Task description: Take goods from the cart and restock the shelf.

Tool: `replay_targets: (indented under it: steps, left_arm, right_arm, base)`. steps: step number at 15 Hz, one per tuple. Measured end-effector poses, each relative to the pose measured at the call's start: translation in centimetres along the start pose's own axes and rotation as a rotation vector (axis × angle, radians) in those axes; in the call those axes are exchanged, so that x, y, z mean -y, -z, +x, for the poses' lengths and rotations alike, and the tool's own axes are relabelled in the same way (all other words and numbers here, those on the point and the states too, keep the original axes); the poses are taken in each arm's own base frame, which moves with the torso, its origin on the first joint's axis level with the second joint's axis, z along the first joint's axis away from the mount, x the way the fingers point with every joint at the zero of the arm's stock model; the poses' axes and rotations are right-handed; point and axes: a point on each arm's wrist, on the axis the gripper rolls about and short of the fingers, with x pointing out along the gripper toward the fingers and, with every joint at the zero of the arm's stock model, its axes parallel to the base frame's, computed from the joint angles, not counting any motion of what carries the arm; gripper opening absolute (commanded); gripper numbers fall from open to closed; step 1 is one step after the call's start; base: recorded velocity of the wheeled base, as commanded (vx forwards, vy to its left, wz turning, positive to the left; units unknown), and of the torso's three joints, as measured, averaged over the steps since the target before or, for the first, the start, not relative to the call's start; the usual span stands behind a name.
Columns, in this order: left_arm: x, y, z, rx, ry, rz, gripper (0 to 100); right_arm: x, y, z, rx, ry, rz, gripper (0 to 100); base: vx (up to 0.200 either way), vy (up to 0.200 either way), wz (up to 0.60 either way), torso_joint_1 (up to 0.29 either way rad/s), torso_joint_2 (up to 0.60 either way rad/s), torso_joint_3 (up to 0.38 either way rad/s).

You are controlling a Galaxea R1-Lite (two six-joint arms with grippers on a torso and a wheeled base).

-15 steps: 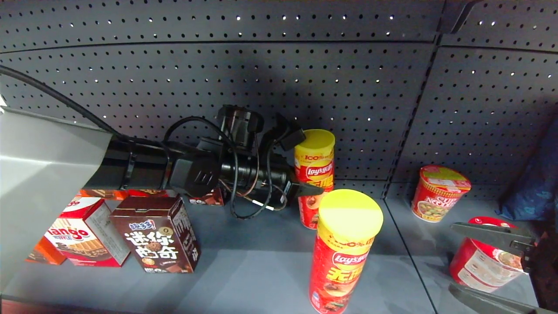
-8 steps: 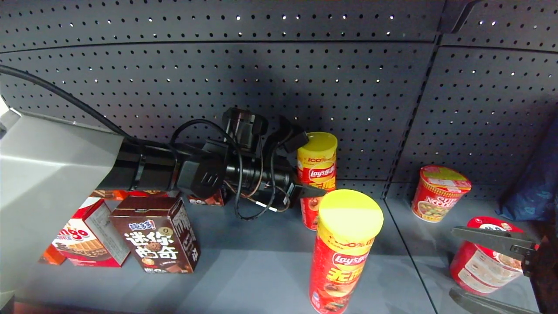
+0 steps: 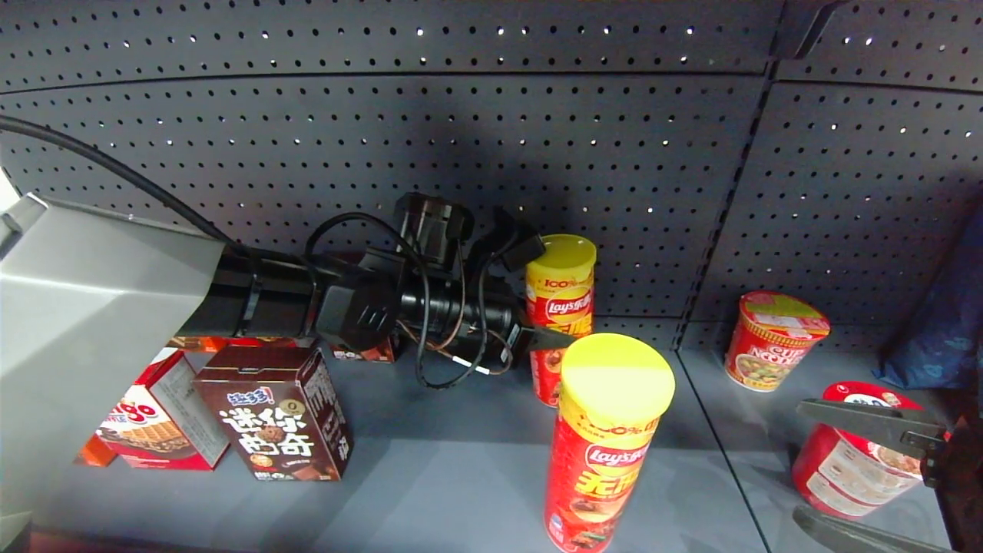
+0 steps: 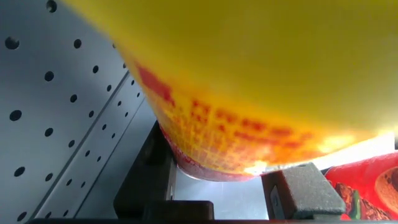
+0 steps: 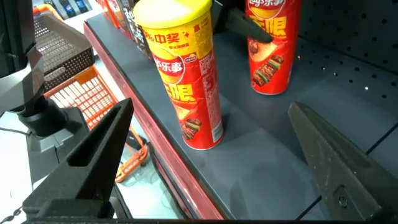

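Clamping rear can [image 3: 559, 296], seemingly, left end effector [image 3: 537, 292]; right end effector [image 3: 800, 461] apart near cup [image 3: 864, 470].

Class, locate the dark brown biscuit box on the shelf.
In the head view, the dark brown biscuit box stands front left on the shelf, right of the red wafer box.

Head view looks down at the front can [image 3: 607, 438]; right wrist view shares it, nearer; left wrist view hugs the rear can [image 4: 249, 74] behind it.
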Motion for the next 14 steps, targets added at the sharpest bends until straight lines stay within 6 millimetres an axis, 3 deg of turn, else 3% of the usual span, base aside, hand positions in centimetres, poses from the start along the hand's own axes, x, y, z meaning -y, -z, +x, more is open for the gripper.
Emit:
replay_targets:
  steps: [2, 3, 11, 14]
  left_arm:
    - [-0.01, 0.13, 0.15, -0.003, 0.001, -0.001, 0]
    - [-0.01, 0.17, 0.21, -0.004, 0.002, -0.001, 100]
    - [-0.06, 0.38, 0.38, -0.019, -0.019, -0.01, 100]
    - [0.18, 0.37, -0.38, -0.021, -0.024, -0.012, 100]
  right_arm:
    - [0.0, -0.05, 0.0, 0.002, 0.0, -0.001, 100]
    - [0.0, -0.05, 0.0, 0.002, 0.0, 0.0, 100]
    - [0.04, -0.15, 0.12, 0.001, 0.0, 0.0, 100]
    - [0.1, -0.25, 0.36, -0.003, -0.005, 0.001, 100]
  base:
    - [0.0, 0.0, 0.0, 0.0, 0.0, 0.0]
    - [0.0, 0.0, 0.0, 0.0, 0.0, 0.0]
    - [0.0, 0.0, 0.0, 0.0, 0.0, 0.0]
    - [0.0, 0.0, 0.0, 0.0, 0.0, 0.0]
